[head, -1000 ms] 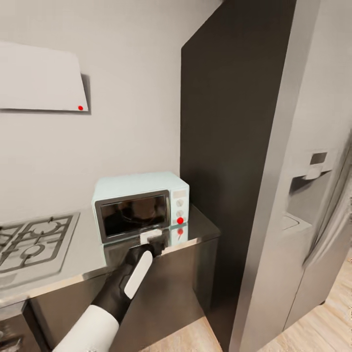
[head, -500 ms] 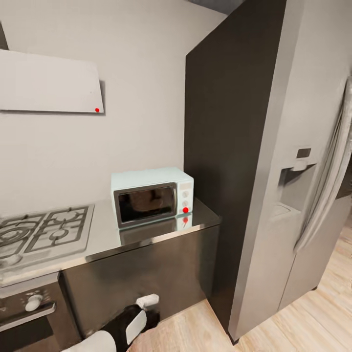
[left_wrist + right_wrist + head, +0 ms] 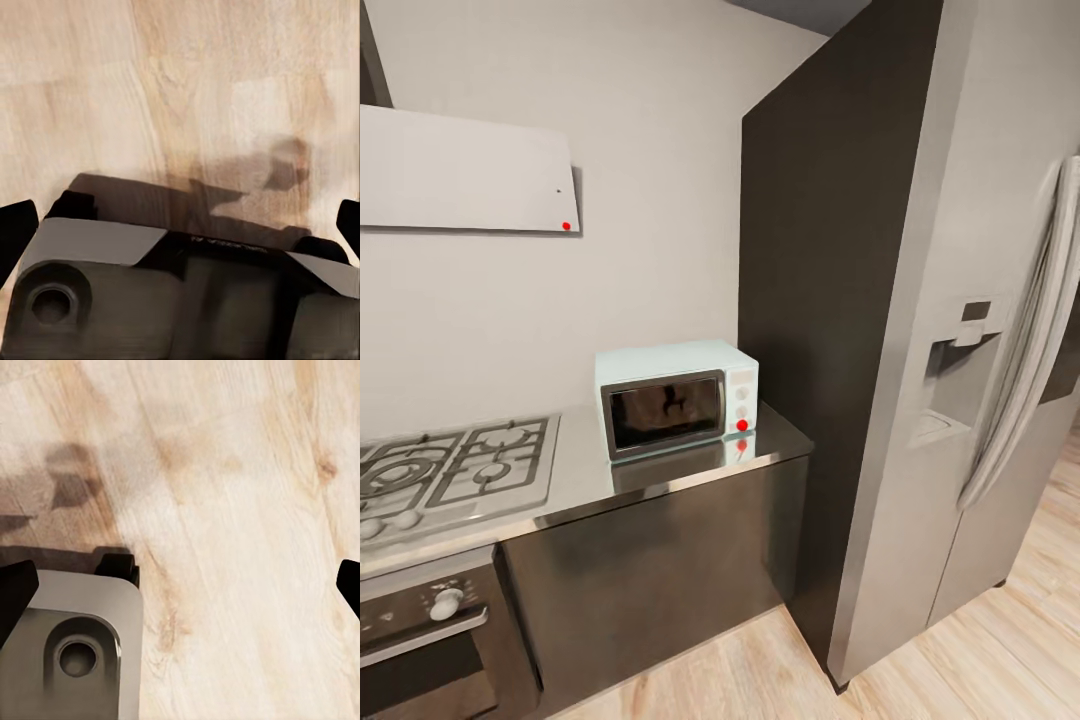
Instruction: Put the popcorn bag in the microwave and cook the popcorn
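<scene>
A: Microwave (image 3: 678,399) sits at the countertop's (image 3: 660,475) right end, against the back wall, door shut, red indicator light (image 3: 742,425) lit. Something dark shows behind its glass; whether that is the popcorn bag I cannot tell.

B: And the arms?

A: Both wrist cameras look down at the wooden floor (image 3: 240,510). The left gripper (image 3: 180,225) and the right gripper (image 3: 180,585) each show fingertips at the frame's far edges, so both are spread wide, holding nothing.

B: Which is nearer?

A: Cannot tell; the microwave lies ahead and above both.
</scene>
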Controlling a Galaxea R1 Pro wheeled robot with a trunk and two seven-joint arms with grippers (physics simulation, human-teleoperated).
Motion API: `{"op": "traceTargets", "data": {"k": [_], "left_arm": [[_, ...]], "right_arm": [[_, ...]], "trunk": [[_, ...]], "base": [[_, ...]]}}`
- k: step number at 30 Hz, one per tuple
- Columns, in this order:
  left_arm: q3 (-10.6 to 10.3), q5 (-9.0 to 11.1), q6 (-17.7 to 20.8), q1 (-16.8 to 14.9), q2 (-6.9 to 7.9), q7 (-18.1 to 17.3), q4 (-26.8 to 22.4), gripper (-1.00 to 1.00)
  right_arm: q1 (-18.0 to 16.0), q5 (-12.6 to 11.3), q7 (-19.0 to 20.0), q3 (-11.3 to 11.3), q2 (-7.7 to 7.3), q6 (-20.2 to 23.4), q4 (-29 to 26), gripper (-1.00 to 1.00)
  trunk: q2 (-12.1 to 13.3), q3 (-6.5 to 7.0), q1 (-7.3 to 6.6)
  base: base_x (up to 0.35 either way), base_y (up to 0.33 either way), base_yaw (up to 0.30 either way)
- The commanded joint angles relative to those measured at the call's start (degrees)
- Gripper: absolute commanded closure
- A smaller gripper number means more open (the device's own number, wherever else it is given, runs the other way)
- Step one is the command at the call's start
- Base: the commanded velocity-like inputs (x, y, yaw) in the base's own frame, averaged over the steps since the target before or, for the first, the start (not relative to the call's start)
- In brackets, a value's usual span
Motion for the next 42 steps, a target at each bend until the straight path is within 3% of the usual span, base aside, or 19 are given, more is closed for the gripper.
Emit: {"op": "traceTargets", "data": {"k": [1,3,4,6,42], "left_arm": [[-0.5,0.6,0.1,1.1,0.11,0.0,0.0,-1.00],[-0.4,0.6,-1.8,3.0,0.78,0.1,0.0,-1.00],[-0.4,0.6,-8.4,5.7,1.36,0.1,0.0,-1.00],[-0.4,0.6,-10.2,6.3,1.35,0.1,0.1,-1.00],[-0.3,0.6,-10.7,6.4,0.98,0.4,0.0,-1.00]], "right_arm": [[-0.1,0.5,0.2,-0.5,-0.02,0.2,0.1,-1.00],[-0.1,0.5,0.2,-0.5,0.01,0.2,0.1,-1.00],[-0.1,0.5,0.2,-0.5,0.06,0.2,0.1,-1.00],[-0.1,0.5,0.2,-0.4,0.12,0.3,0.1,-1.00],[-0.1,0.5,0.1,-0.5,-0.02,0.1,0.1,-1.00]], "trunk": [[0.0,-0.06,0.00],[0.0,-0.06,0.00],[0.0,-0.06,0.00],[0.0,-0.06,0.00],[0.0,-0.06,0.00]], "base": [[0.000,0.000,0.000],[0.000,0.000,0.000],[0.000,0.000,0.000],[0.000,0.000,0.000],[0.000,0.000,0.249]]}}
